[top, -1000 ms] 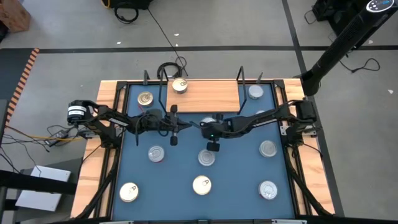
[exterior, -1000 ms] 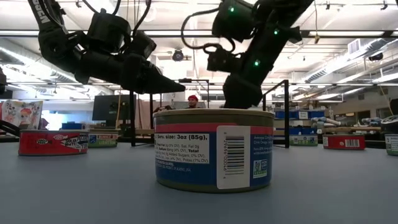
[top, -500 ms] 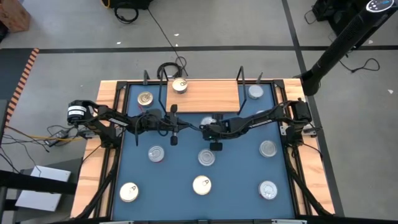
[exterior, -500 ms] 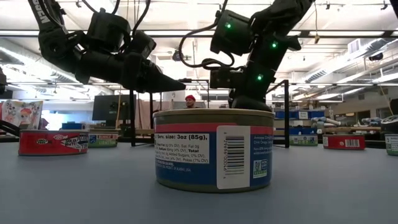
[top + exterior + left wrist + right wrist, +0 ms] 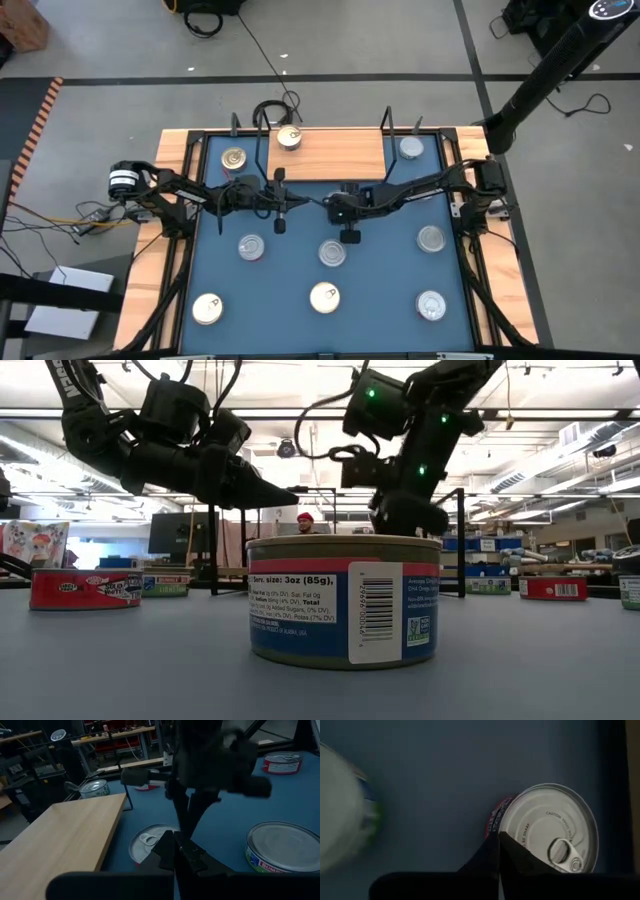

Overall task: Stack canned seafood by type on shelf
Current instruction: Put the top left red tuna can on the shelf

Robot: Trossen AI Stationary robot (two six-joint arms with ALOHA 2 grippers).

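1. I see the shelf (image 5: 335, 154), a light-wood board with black wire ends, lying at the far edge of the blue table.
2. One gold-topped can (image 5: 289, 138) sits on the board's left end.
3. Another gold can (image 5: 234, 158) and a silver can (image 5: 411, 148) flank the board on the table.
4. A red-sided can (image 5: 547, 827) lies just beside the board's near edge.
5. Six more cans lie scattered nearer me, all flat.
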